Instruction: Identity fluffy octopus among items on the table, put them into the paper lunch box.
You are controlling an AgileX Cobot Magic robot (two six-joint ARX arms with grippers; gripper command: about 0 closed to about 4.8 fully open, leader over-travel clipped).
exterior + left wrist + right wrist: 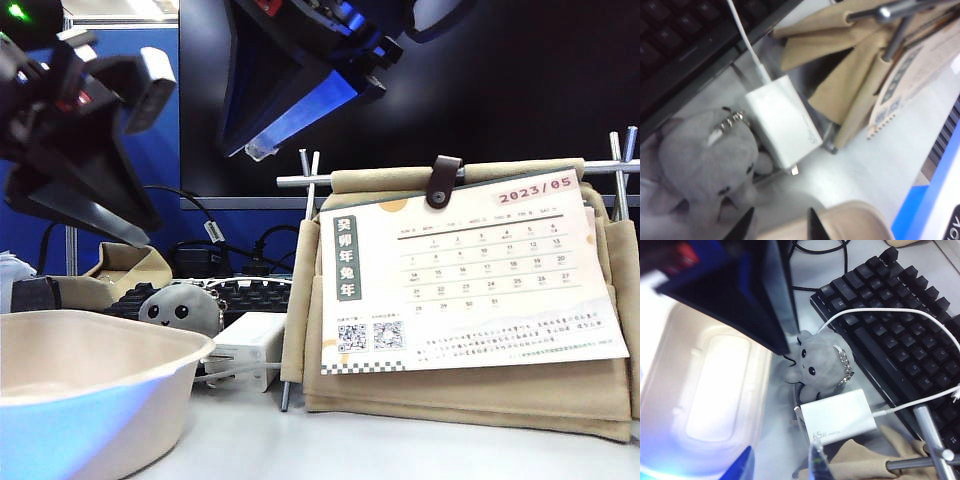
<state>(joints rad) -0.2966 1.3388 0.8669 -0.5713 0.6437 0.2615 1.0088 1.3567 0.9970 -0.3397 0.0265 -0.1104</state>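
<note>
The paper lunch box (90, 370), a large cream moulded tray, fills the lower left of the exterior view on the pale bench (400, 450). Just behind its far rim sits the fluffy octopus (182, 308), a small grey plush with two black eyes, resting on the bench and outside the box. A white power adapter (248, 348) lies just beside it, to its right, and a black keyboard (250, 295) runs behind both. A tan fabric organiser carrying a desk calendar (470, 280) stands on the right.

The main risk, as a judgement: the plush is hemmed in. A descending hand could close on the adapter or snag its white cable (875, 320), dragging the charger along. The silver ball chain (845, 367) on the plush could also catch a fingertip, or the soft body could squash and slip out. A low carry might clip the box's rim.

The left hand (85, 215) hangs at the upper left of the exterior view, above the plush and not touching it. In its wrist view the two dark fingertips (742, 229) stand somewhat apart with nothing between them, at the bottom edge, with the octopus (705, 160) just above and to the left of them. The right hand (262, 148) hangs at the upper centre, well clear. Its blue fingertips (740, 465) are parted and empty.
</note>
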